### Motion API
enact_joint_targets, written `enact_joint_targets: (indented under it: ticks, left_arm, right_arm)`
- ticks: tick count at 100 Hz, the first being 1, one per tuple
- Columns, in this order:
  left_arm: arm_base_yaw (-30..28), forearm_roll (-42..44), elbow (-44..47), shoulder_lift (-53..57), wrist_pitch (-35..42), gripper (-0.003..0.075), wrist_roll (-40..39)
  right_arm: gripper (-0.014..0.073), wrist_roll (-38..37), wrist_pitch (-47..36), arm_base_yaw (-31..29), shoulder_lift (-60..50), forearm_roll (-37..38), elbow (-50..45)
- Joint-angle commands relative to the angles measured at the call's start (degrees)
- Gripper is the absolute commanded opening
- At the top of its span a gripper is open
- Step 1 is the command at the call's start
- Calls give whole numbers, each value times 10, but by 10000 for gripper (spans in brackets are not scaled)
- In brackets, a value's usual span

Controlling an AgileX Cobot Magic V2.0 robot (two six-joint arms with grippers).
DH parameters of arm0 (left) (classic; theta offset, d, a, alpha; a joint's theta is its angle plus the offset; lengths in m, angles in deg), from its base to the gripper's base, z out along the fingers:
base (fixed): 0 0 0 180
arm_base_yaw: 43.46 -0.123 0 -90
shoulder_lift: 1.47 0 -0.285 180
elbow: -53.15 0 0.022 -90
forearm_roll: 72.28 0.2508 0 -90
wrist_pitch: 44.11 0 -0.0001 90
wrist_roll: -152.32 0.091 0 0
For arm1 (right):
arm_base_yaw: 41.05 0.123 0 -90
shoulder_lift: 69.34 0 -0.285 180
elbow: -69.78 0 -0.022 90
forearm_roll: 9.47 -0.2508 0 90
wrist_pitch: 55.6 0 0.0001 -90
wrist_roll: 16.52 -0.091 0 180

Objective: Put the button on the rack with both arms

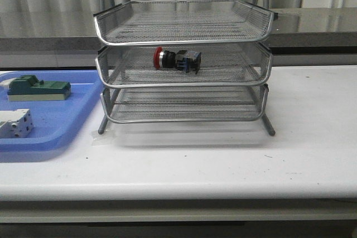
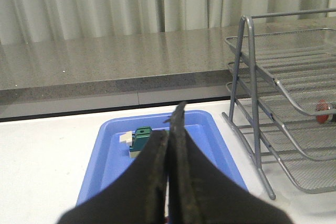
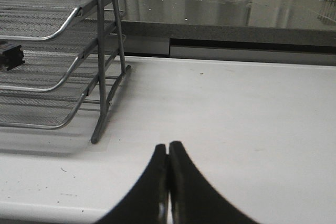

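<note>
The button [image 1: 177, 59], with its red head to the left and blue-black body to the right, lies on its side on the middle tier of the silver wire-mesh rack [image 1: 184, 40]. Its red head shows in the left wrist view [image 2: 323, 107] and its dark body in the right wrist view [image 3: 10, 56]. My left gripper [image 2: 170, 129] is shut and empty, above the table near the blue tray. My right gripper [image 3: 168, 148] is shut and empty over the white table to the right of the rack [image 3: 100, 66]. Neither gripper shows in the front view.
A flat blue tray [image 1: 61, 132] sits left of the rack, holding a green block [image 1: 38, 88] and a white block [image 1: 15, 124]. The tray [image 2: 110, 166] and green block [image 2: 140, 137] also show in the left wrist view. A grey counter runs behind the table.
</note>
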State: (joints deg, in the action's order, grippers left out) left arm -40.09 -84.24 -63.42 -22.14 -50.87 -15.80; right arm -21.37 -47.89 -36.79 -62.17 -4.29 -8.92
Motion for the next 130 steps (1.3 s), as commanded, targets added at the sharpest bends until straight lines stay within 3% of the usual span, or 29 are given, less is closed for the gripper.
enact_joint_targets:
  ticks: [1, 49, 75, 130]
  left_arm:
    - [4, 74, -11, 7, 41, -20, -81]
    - [3, 95, 115, 150, 68, -20, -104]
    - [3, 96, 159, 149, 121, -20, -134]
    - [3, 107, 159, 149, 124, -20, -134]
  right_arm:
    - [-60, 4, -51, -4, -9, 0, -1]
    - [-60, 4, -51, -4, -9, 0, -1]
    - [-60, 4, -51, -4, -9, 0, -1]
    - [-60, 4, -51, -4, -9, 0, -1]
